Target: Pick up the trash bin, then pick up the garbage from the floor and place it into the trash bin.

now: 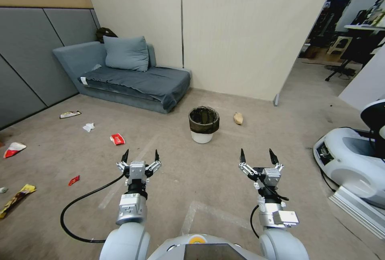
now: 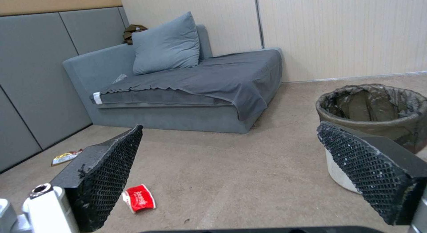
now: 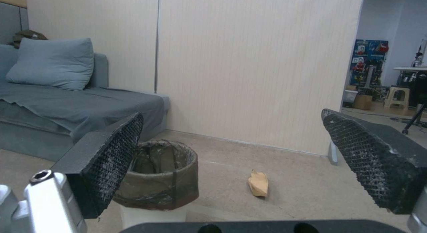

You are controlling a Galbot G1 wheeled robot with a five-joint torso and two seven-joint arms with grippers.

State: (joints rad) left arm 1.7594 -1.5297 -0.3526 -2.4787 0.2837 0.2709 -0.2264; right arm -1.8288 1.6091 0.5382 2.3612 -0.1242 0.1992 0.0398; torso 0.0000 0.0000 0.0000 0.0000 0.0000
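While nothing is yet grasped, standing at the very first step: reaching the trash bin point(image 1: 203, 124). Left hand point(image 1: 140, 156) and right hand point(image 1: 256, 155) both held out low over the near floor, fingers spread wide, empty. Bin upright on the carpet farther ahead, between the two hands' lines and well apart from both, just right of the grey sofa point(image 1: 128, 77). Small, round, white below, with a dark crumpled liner bag folded over rim and upper half; mouth open, inside looking empty. Likely light and a bit slippery at the liner, so probably best pinched at the rim or wall. Next move, by judgement: closing in on the bin and lowering one hand to its rim. Garbage scattered around: tan paper piece point(image 1: 238, 118) just right of the bin, red-and-white wrapper point(image 1: 117, 139) near the left hand, white tissue wad point(image 1: 88, 126) farther left, yellow snack wrapper point(image 1: 17, 199) at the near left.
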